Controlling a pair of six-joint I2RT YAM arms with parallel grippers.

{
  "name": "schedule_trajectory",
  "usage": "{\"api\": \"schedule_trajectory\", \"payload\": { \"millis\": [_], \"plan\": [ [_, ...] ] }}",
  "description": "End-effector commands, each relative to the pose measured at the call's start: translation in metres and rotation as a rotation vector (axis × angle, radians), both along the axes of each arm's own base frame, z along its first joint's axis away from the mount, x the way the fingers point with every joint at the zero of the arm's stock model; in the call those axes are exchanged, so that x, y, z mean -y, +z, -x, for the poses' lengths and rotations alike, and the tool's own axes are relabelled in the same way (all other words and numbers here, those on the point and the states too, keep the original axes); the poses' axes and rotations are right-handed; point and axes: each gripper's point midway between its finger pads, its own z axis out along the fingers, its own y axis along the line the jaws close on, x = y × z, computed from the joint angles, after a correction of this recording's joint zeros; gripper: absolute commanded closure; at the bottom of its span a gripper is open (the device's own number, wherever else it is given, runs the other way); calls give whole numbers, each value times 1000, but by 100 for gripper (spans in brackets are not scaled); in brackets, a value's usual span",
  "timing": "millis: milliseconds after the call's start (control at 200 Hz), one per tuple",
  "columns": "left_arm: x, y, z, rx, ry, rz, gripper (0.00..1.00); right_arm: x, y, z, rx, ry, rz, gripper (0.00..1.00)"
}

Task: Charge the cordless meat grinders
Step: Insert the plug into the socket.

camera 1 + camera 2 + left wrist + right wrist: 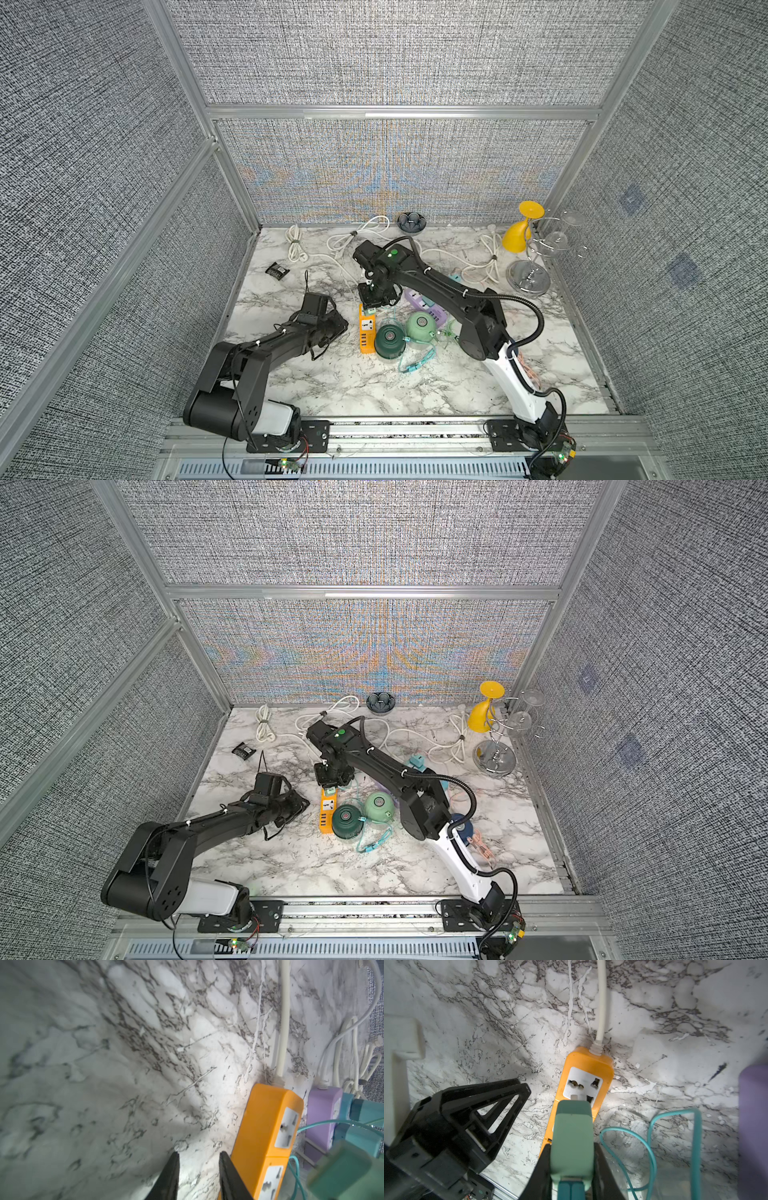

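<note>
Noted right gripper (572, 1148) clamped on mint plug (572, 1124), prong over orange power strip (586, 1059) socket, frame centre. Found left gripper (199, 1155) narrowly parted, empty, beside strip. Spotted dark green grinder (390, 340) and mint grinder (420, 325) side by side, lower centre. Glimpsed navy grinder (460, 824) behind right arm.

On the marble tabletop (332, 386), an orange power strip (366, 332) lies near the middle, its white socket face up. A purple power strip (413, 299) sits at its 2 o'clock. White cords (345, 241) loop along the far edge from 11 to 1 o'clock. A petal-patterned dish (411, 222) stands at 12, a yellow goblet (518, 237) hangs upside down on a chrome rack (528, 279) at 2, and a small black packet (277, 271) lies at 10.
</note>
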Motion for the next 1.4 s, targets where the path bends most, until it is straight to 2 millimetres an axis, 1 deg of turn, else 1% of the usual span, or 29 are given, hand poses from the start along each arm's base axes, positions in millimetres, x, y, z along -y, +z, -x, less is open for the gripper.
{"api": "schedule_trajectory", "payload": {
  "millis": [0, 150, 350, 485, 680, 906, 981, 1091, 1206, 1286, 1396],
  "plan": [
    [-18, -15, 27, -93, -6, -97, 66, 8, 2, -2, -1, -45, 32, 100],
    [-25, -6, 34, -54, -8, -122, 66, 10, -9, -1, -39, -58, 64, 100],
    [-30, 3, 40, -14, -12, -137, 67, 13, -12, -5, -34, -90, 81, 100],
    [-30, 2, 43, -9, -17, -132, 67, 13, -11, -6, -33, -103, 80, 100],
    [-29, -2, 45, -11, -24, -125, 67, 12, -20, -8, -45, -117, 91, 100],
    [-27, -6, 47, -15, -35, -119, 67, 11, -43, -14, -56, -142, 134, 100],
    [-26, -7, 48, -15, -42, -115, 67, 12, -55, -13, -63, -144, 167, 100],
    [-25, -9, 49, -16, -51, -112, 67, 18, -64, -9, -74, -143, 225, 100],
    [-21, -13, 47, -15, -67, -100, 67, 11, -66, -7, -60, -148, 223, 100],
    [-15, -15, 43, -19, -98, -90, 71, -1, -69, -7, -73, -162, 181, 100],
    [-4, -18, 38, -19, -134, -61, 76, -13, -71, -14, -58, -183, 130, 100]
  ]
}}
